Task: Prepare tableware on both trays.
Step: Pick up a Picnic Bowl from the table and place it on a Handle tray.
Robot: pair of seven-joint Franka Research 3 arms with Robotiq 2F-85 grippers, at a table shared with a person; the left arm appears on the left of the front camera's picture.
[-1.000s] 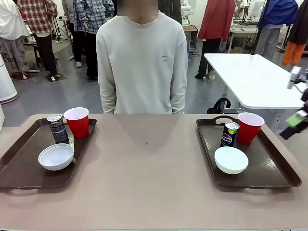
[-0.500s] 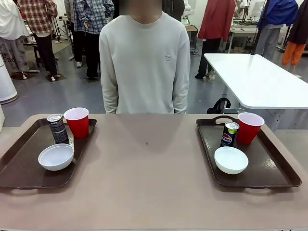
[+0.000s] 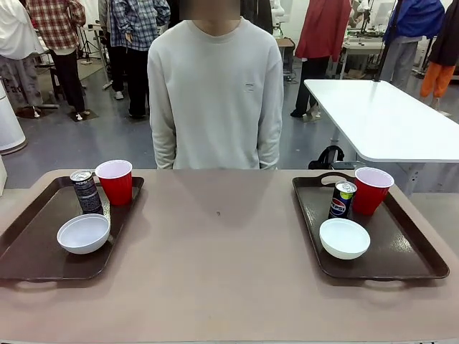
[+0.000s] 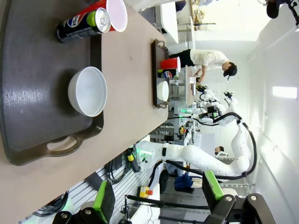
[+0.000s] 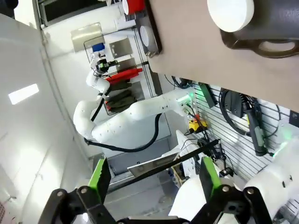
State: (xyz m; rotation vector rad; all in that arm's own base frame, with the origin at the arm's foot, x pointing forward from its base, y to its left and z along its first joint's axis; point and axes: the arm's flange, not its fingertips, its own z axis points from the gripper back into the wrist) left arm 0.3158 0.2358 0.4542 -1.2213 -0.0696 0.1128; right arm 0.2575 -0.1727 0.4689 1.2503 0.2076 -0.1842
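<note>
Two dark brown rimmed trays, left tray [image 3: 43, 247] and right tray [image 3: 401, 251], sit at opposite ends of the smooth tan desk [image 3: 222, 272], wide bare span between. Left: black can [image 3: 86, 192], red cup [image 3: 115, 182], white bowl [image 3: 84, 233]. Right: black can [image 3: 342, 200], red cup [image 3: 372, 190], white bowl [image 3: 344, 238]. Left hand [image 4: 156, 196] and right hand [image 5: 154, 179] both spread, holding nothing, off the desk's near edge

right gripper gone from front view
</note>
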